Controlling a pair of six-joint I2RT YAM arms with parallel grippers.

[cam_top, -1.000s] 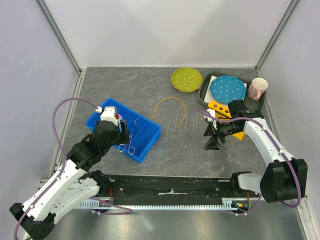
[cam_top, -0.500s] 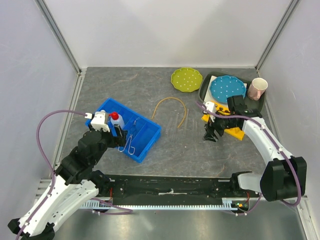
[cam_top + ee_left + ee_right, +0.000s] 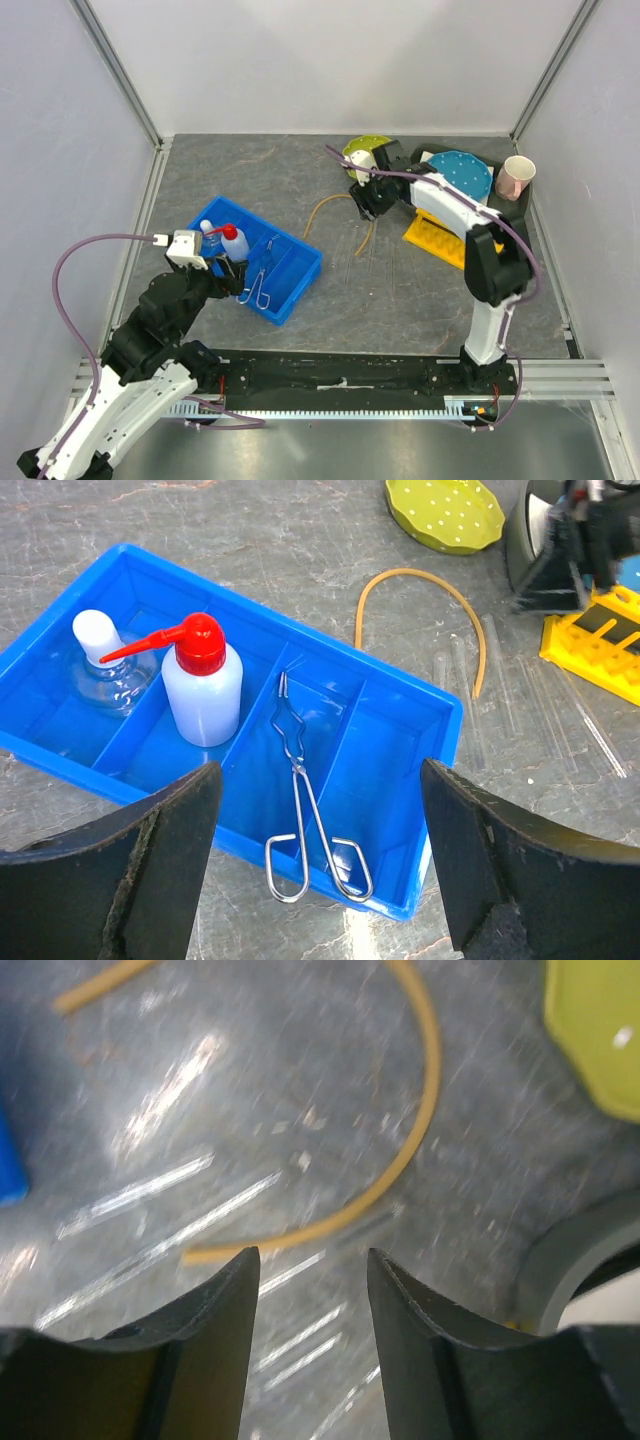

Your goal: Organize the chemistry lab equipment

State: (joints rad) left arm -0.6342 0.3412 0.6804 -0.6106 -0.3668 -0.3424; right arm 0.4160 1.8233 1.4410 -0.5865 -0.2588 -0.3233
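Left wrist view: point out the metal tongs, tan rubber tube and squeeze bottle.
metal tongs [image 3: 296, 768]: left wrist view, where its wires meet.
tan rubber tube [image 3: 412, 572]: left wrist view, top of its arch.
squeeze bottle [image 3: 203, 700]: left wrist view, white body.

The desk [image 3: 250, 180] is mottled dark grey with pale streaks. On it sits a bright blue tray [image 3: 400, 770]. Inside, the squeeze bottle [image 3: 203, 700] is cloudy white with a red nozzle cap, the flask [image 3: 112, 675] is clear with a white stopper, and the wire tongs [image 3: 305, 800] are shiny silver. The rubber tube [image 3: 432, 1070] is tan-yellow. The glass tubes [image 3: 505, 690] are clear. One plate [image 3: 445, 510] is lime green with white dots, another [image 3: 460, 178] is blue with white dots. The cup [image 3: 515, 178] is pale pink and the rack [image 3: 600, 655] is yellow.
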